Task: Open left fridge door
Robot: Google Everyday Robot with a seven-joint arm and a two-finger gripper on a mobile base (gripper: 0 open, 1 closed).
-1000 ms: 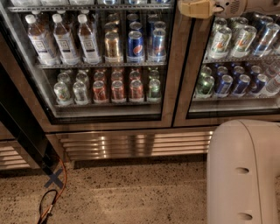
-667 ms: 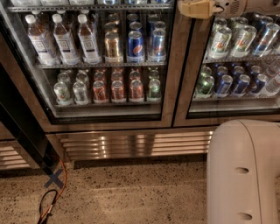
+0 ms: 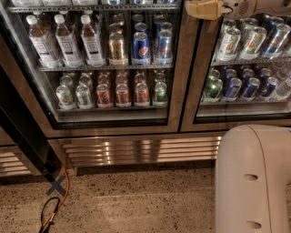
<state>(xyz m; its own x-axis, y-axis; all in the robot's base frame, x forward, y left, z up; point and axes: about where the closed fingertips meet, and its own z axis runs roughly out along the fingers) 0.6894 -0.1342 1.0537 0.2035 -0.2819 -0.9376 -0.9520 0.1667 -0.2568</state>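
The left fridge door [image 3: 178, 91] is a glass pane in a wide bronze-steel frame, fronting shelves of bottles and cans. It looks flush with the cabinet. My gripper [image 3: 194, 9], tan-coloured, reaches in from the upper right. Its tip sits in front of the upright steel strip between the two doors, at the left door's right edge near the top of the view. Whether it touches the frame is unclear.
The right glass door [image 3: 245, 116] fronts cans and some clear bottles. A ribbed steel grille [image 3: 141, 150] runs below both doors. A black slanted panel edge [image 3: 22, 132] stands at the left. An orange cable [image 3: 65, 191] and a dark X mark [image 3: 57, 185] lie on the speckled floor. My white arm housing [image 3: 252, 182] fills the lower right.
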